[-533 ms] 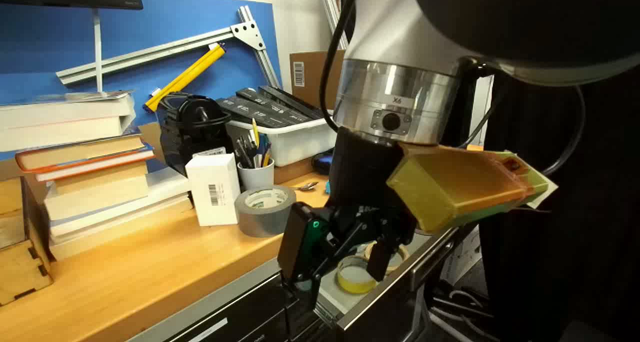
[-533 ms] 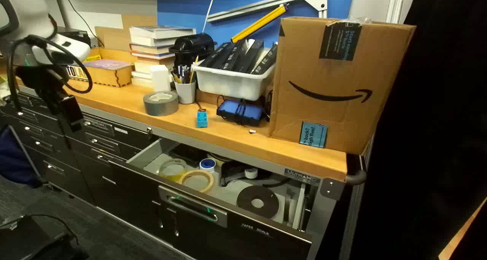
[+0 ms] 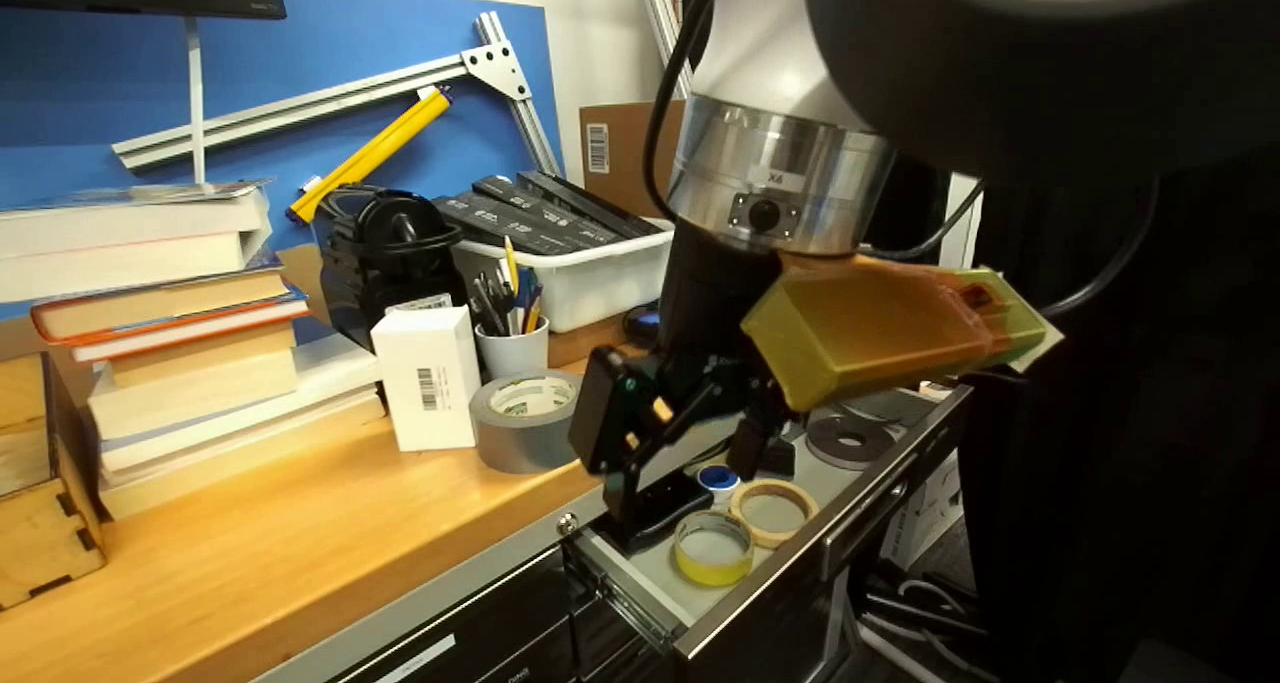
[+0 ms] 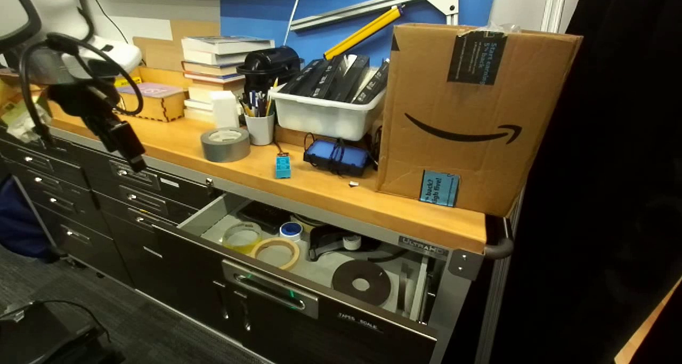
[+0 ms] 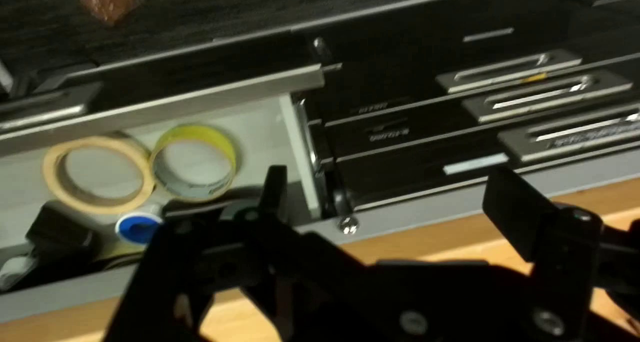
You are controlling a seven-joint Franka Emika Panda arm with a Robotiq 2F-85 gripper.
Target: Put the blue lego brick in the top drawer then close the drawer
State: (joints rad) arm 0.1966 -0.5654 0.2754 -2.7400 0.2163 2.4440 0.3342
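In an exterior view: one hand (image 3: 683,478), fingers wide apart; one top drawer (image 3: 775,598), pulled out.

In an exterior view: one blue brick (image 4: 283,167), on the desk (image 4: 319,184), between a grey tape (image 4: 225,150) and a blue case (image 4: 349,153).

Wrist view: same hand, fingers spread; one yellow tape (image 5: 220,144), one tan tape (image 5: 52,172), side by side in the top drawer.

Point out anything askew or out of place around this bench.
A small white scrap lies loose near the cardboard box, like litter. Behind, the yellow bar slants, perhaps on purpose. I see no spill or damage.
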